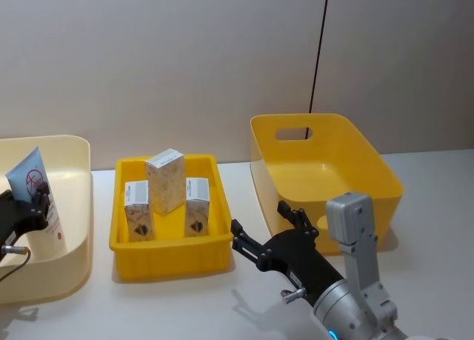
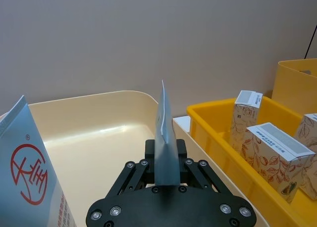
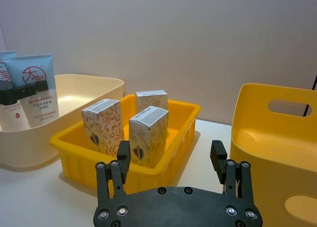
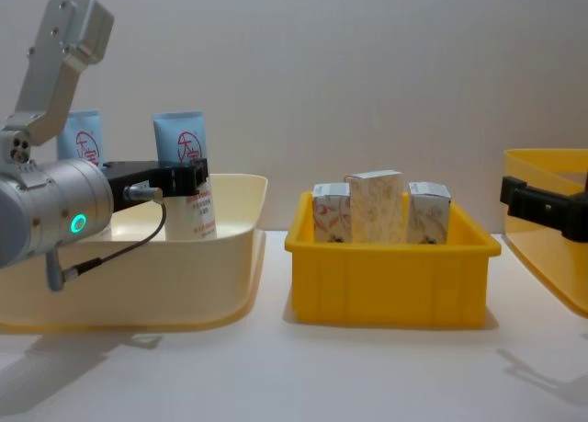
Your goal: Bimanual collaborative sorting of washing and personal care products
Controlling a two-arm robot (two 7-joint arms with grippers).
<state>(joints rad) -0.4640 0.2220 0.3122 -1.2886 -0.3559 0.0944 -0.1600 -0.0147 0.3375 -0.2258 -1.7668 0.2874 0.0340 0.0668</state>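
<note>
Two pale-blue tubes with red round logos stand upright, crimped end up, in the cream bin (image 1: 74,207) at the tabletop's left edge. The left hand (image 4: 184,177) clamps the held tube (image 4: 188,144); the other tube (image 4: 84,139) stands to its left. Three white, brown-patterned cartons (image 1: 197,207) stand upright in the yellow tray (image 1: 170,255) mid-tabletop, the middle carton (image 1: 166,178) rising highest.

From up at the head, one camera looks forward and down over the counter (image 1: 185,303). The chest camera sits low, side-on to the yellow tray (image 4: 390,284). Each wrist camera rides close behind its own pincer: the left pincer (image 2: 166,150) pinching a pale-blue tube (image 2: 163,118), the right pincer (image 3: 171,153) spread. All four catch that tray.
</note>
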